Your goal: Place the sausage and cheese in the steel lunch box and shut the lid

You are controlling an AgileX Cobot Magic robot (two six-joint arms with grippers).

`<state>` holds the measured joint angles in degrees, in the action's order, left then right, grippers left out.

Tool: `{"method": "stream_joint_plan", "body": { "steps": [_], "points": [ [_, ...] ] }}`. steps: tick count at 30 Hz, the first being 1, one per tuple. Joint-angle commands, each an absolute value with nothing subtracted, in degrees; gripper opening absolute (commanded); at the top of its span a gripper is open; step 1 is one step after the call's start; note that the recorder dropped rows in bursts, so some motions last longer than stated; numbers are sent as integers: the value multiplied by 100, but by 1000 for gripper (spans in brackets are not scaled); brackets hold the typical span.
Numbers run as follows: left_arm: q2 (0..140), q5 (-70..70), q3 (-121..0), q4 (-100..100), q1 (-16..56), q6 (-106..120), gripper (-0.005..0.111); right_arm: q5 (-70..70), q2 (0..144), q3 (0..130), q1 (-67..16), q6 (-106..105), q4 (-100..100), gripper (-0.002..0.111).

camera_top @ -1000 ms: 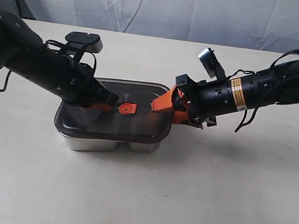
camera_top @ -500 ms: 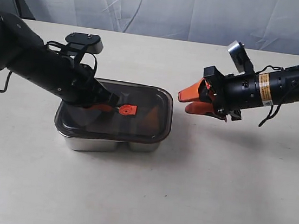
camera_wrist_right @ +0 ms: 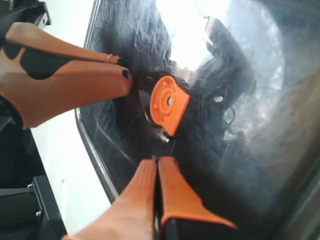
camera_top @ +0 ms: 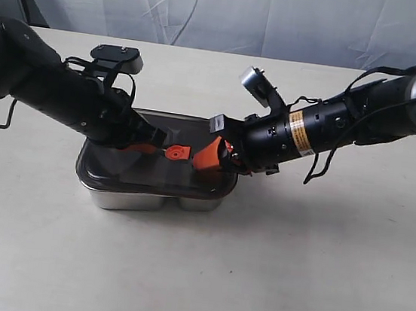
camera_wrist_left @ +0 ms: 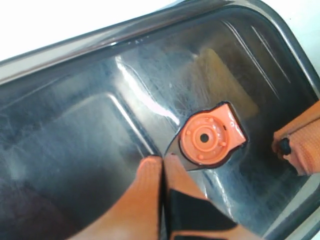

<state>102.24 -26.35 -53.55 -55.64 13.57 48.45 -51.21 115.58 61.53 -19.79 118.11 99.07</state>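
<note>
Lid [camera_top: 127,164] sits on the lunch box [camera_top: 123,200]; left hand [camera_top: 150,148] and right hand [camera_top: 204,160], both clenched empty, rest beside its orange tab [camera_top: 177,152].

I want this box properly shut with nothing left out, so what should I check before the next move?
1. Lid lying over the lunch box: ok.
2. Left claw shut, tip beside the valve: ok.
3. Right claw shut, tip beside the valve: ok.
4. Cheese inside: ok, a yellowish shape shows through the lid.
5. Sausage inside: cannot tell.
6. Lid pressed down all round: cannot tell.
</note>
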Motion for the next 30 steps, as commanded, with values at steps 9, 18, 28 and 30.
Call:
{"method": "stream_joint_plan", "body": {
  "steps": [9, 18, 28, 30],
  "points": [
    [10000, -2496, -5199, -5204, 1381, 4823, 0, -4792, 11519, 6292, -2073, 11807, 9995, 0],
    [9316, -2441, -5199, -5192, 1381, 4823, 0, -4995, 11162, 6394, -2073, 12000, 9995, 0],
    [9076, -2477, -5199, -5023, 1381, 4823, 0, -4525, 10676, 6394, -2005, 12062, 9995, 0],
    [8929, -2428, -5199, -4945, 1337, 4739, 0, -4291, 10533, 6394, -1936, 12062, 9995, 0]
  ]
}}
